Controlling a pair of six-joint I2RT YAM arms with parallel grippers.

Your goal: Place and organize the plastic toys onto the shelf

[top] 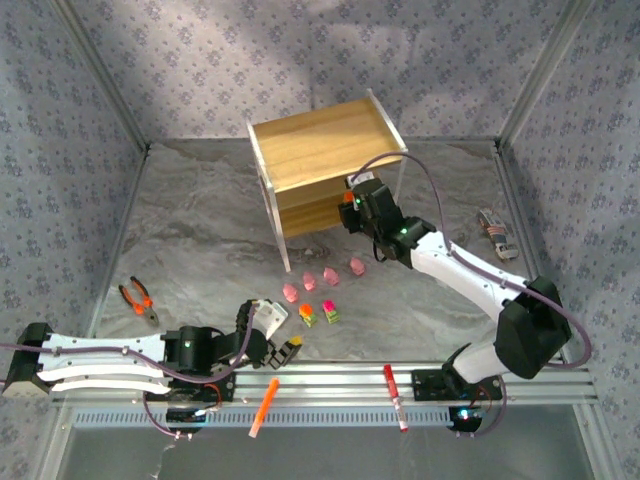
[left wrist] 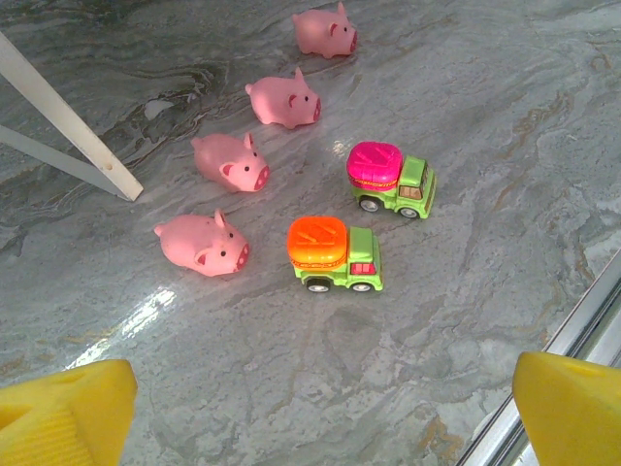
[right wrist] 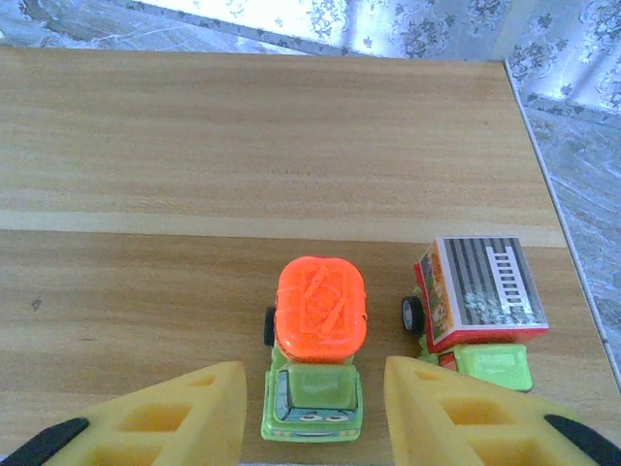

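While the right arm reaches from its base at the near right corner diagonally up and left, elbow bent, the right gripper (top: 350, 205) is poked in at the lower tier of the shelf (top: 325, 140). On the wrist camera its yellow fingers (right wrist: 184, 417) stand parted either side of the orange-topped truck (right wrist: 315, 340), a sliver of wood showing on each flank, so the claw is open and straddling, not pinching. That truck sits on the wooden board with its long axis running straight toward the camera, green cab nearest. Just beside it on the right is the red ladder truck (right wrist: 475, 301), cab also nearest, turned slightly off parallel. Over on the other side, the left arm lies low along the near rail, and the left gripper (top: 280, 335) hangs with its claw wide open, looking over the table (top: 200, 230). Four pigs (left wrist: 231, 162) stand there in a slanting row, snouts to the right, and two table trucks (left wrist: 335, 254) sit near them, cabs pointing right, long axes running across the left wrist view.
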